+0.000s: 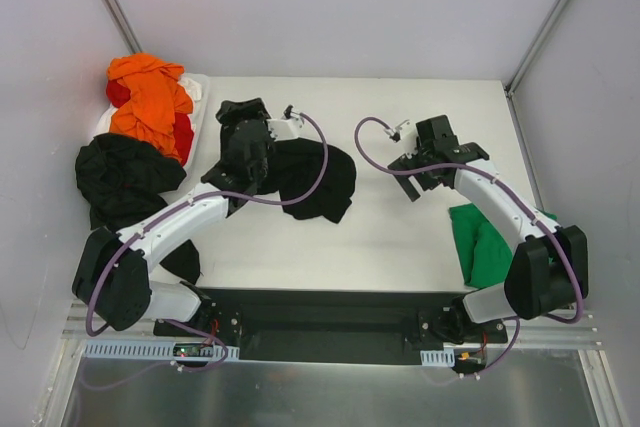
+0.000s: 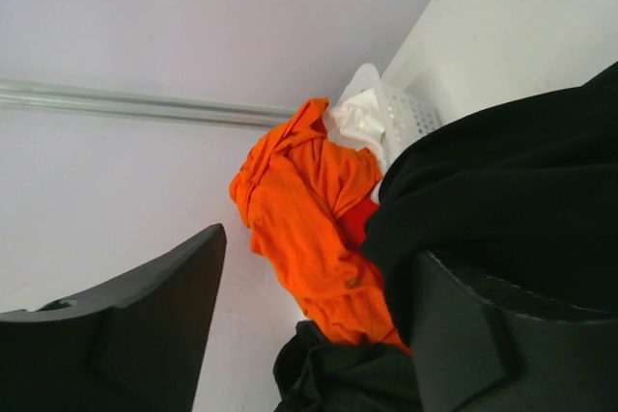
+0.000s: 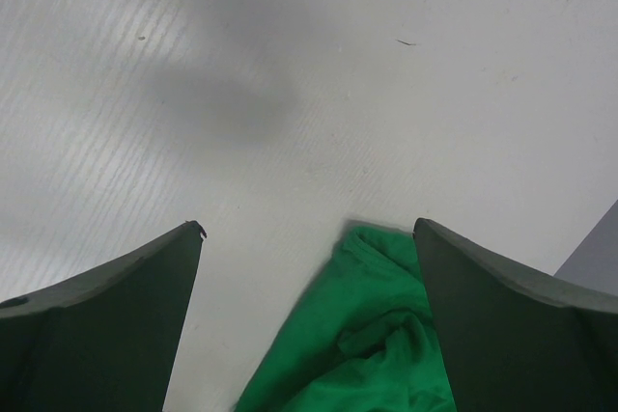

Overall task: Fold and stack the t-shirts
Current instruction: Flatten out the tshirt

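Note:
A crumpled black t-shirt [image 1: 318, 183] lies mid-table. My left gripper [image 1: 243, 122] is at its left end, open. In the left wrist view the left gripper [image 2: 321, 243] has its jaws wide apart, and black cloth [image 2: 521, 180] drapes over the right finger [image 2: 473, 340]. Orange [image 1: 150, 97] and red [image 1: 184, 135] t-shirts are heaped at the back left, with another black t-shirt [image 1: 122, 177] in front of them. A bright green t-shirt [image 1: 482, 244] lies near the right arm. My right gripper [image 1: 428, 152] hangs open over bare table, empty; the right gripper [image 3: 307, 226] has the green t-shirt [image 3: 367, 354] below it.
A white basket [image 1: 198, 89] sits under the orange heap at the back left; the basket [image 2: 406, 113] also shows in the left wrist view. Grey walls close in the table on three sides. Bare tabletop [image 1: 400, 237] lies between the two arms.

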Robot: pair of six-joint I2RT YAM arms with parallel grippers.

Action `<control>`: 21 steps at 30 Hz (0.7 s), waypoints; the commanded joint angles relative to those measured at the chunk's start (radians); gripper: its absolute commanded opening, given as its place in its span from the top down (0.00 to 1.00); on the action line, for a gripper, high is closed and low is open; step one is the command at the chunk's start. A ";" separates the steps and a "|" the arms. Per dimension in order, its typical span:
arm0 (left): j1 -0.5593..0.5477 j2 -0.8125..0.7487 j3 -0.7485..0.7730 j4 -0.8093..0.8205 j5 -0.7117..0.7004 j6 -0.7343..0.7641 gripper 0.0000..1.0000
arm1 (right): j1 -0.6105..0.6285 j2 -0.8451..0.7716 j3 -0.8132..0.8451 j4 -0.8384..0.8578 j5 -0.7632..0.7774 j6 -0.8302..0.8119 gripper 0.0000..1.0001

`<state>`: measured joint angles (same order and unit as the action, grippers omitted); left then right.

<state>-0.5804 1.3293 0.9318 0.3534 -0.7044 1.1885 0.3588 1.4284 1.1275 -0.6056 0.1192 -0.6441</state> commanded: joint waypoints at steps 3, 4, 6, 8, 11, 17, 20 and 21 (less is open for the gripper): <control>0.060 -0.029 0.015 0.035 -0.053 -0.026 0.20 | 0.014 0.015 -0.006 0.021 -0.007 -0.011 0.04; 0.068 -0.024 0.022 0.036 -0.064 -0.026 0.20 | 0.012 0.017 -0.008 0.023 -0.006 -0.015 0.04; 0.092 -0.012 0.022 0.047 -0.072 -0.014 0.18 | 0.012 0.021 -0.009 0.023 -0.006 -0.020 0.04; 0.106 0.004 0.015 0.099 -0.093 0.026 0.16 | 0.012 0.024 -0.012 0.024 -0.006 -0.022 0.04; 0.139 0.024 -0.004 0.150 -0.112 0.082 0.08 | 0.014 0.023 -0.015 0.024 -0.003 -0.026 0.04; 0.183 0.038 -0.056 0.151 -0.133 0.126 0.01 | 0.012 0.032 -0.025 0.027 -0.004 -0.034 0.04; 0.183 0.047 -0.086 0.095 -0.144 0.135 0.01 | 0.012 0.043 -0.023 0.029 -0.006 -0.037 0.04; 0.183 0.050 -0.094 0.067 -0.156 0.131 0.01 | 0.012 0.046 -0.023 0.029 -0.006 -0.038 0.04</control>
<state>-0.3988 1.3705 0.8665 0.4492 -0.8051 1.2919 0.3664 1.4570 1.1057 -0.5873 0.1192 -0.6697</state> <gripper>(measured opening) 0.992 0.963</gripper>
